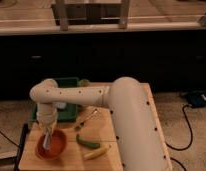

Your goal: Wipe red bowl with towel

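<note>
A red bowl (55,148) sits on the wooden table (71,159) near its front left corner. My white arm reaches across from the right and bends down over the bowl. My gripper (47,143) points down into the left part of the bowl. A pale towel (46,140) hangs at the gripper's tip inside the bowl.
A green bin (71,111) stands behind the bowl at the table's back left. A green vegetable (87,142) and a yellow piece (96,152) lie right of the bowl. A utensil (86,120) lies between bin and vegetables. A dark counter front runs behind; a cable lies on the floor at right.
</note>
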